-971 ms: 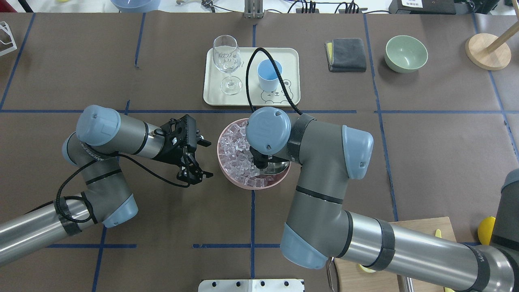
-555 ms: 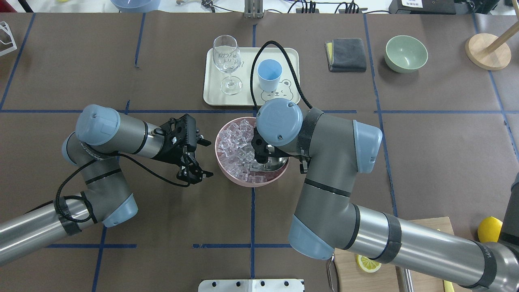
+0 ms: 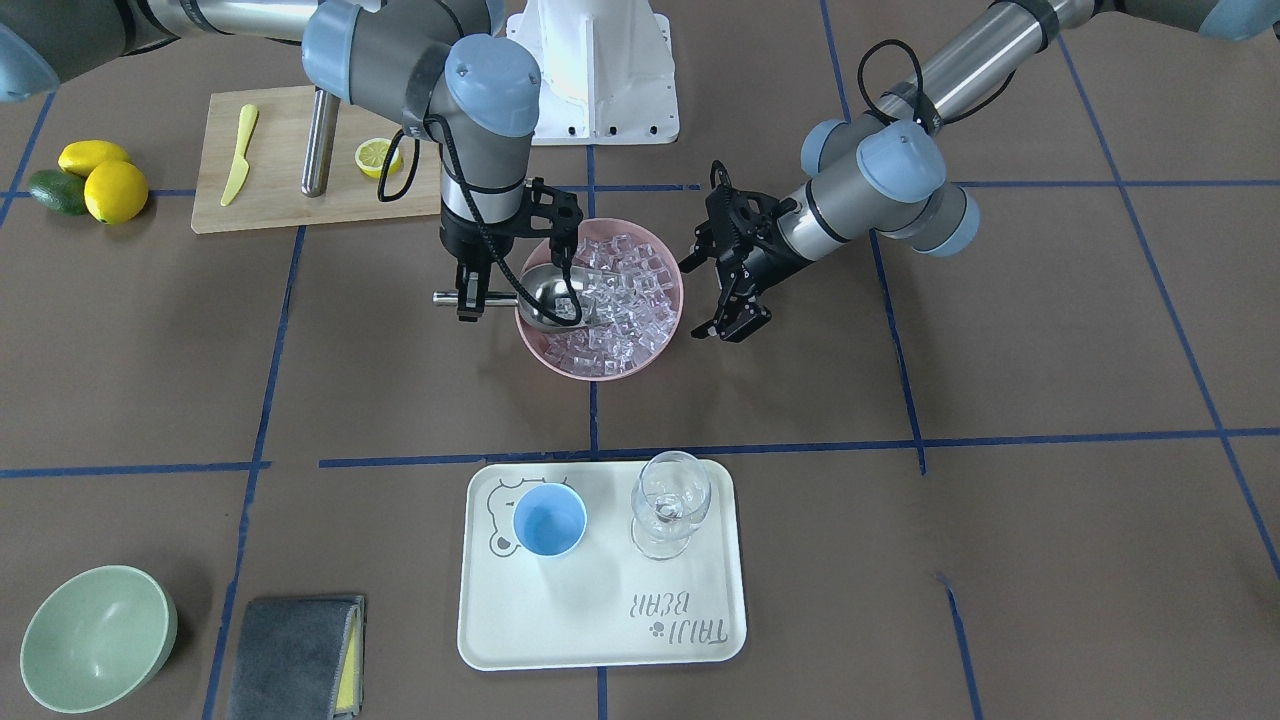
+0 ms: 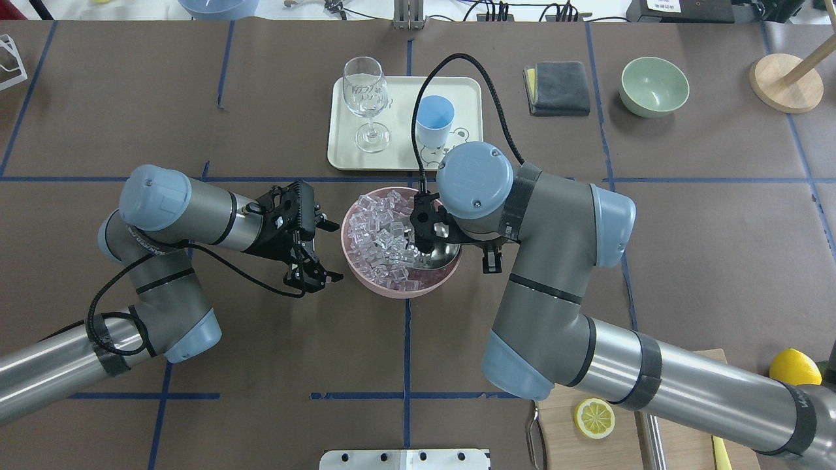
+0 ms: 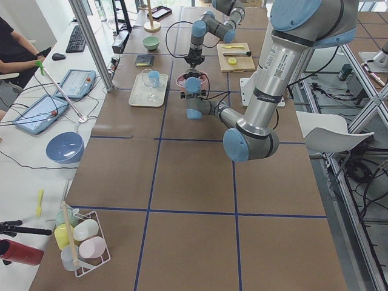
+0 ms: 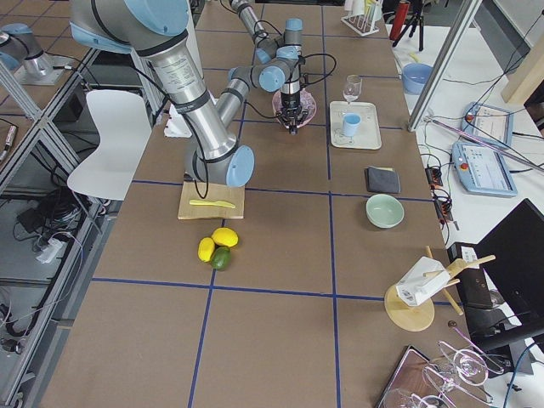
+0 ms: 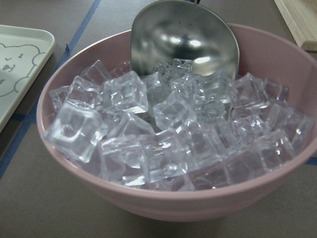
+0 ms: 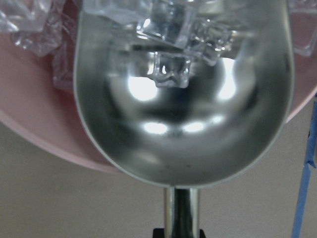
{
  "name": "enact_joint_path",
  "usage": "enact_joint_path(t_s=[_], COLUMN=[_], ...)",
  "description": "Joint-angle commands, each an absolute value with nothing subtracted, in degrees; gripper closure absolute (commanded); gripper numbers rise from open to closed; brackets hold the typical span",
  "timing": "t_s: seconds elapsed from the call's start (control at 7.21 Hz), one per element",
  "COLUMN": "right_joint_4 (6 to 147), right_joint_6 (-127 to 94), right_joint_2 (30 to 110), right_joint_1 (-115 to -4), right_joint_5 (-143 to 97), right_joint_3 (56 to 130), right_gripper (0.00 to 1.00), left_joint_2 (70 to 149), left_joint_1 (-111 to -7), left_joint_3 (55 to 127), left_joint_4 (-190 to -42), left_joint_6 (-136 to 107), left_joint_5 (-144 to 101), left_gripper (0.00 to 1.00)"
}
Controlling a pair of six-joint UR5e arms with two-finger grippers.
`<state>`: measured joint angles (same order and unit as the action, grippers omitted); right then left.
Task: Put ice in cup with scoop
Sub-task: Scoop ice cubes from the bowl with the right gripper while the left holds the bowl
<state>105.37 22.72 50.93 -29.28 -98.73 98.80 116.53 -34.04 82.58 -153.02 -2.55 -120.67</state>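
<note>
The steel scoop [image 3: 548, 297] lies with its trough in the ice [image 3: 620, 300] heaped in a pink bowl [image 3: 600, 372], at the bowl's rim on my right arm's side. My right gripper [image 3: 468, 298] is shut on the scoop's thin handle just outside the bowl. The right wrist view shows a few cubes [image 8: 171, 69] in the scoop [image 8: 183, 114]. My left gripper [image 4: 326, 253] is open and empty, close beside the bowl [image 4: 405, 289] on its other side. The light-blue cup [image 4: 434, 121] stands empty on the tray, beyond the bowl.
A cream tray [image 4: 339, 130] holds the cup and a clear wine glass [image 4: 366, 98]. A grey cloth [image 4: 558, 88] and a green bowl [image 4: 653, 85] sit at the far right. A cutting board [image 3: 270, 200] with a lemon half, knife and steel cylinder lies near my right arm's base.
My right wrist has turned slightly, the scoop staying in the ice at the bowl's right rim. The bowl shifted slightly. The left arm barely moved.
</note>
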Motion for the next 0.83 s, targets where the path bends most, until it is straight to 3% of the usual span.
enact_joint_path(t_s=[0.0, 0.69], right_joint_4=[102.05, 90.82], right_joint_6=[22.68, 22.59], right_joint_2=[52.11, 57.73], right_joint_1=[-30.58, -33.74], right_joint_5=[-101.68, -109.22], right_joint_3=[99.75, 102.04], right_gripper=[1.00, 1.00], left_joint_2=[116.46, 116.46], left_joint_1=[-34.28, -34.54], left_joint_3=[82.62, 82.71], left_joint_4=[-153.02, -153.02], left_joint_6=[-2.46, -2.46], left_joint_5=[-120.67, -120.76], left_gripper=[0.00, 0.00])
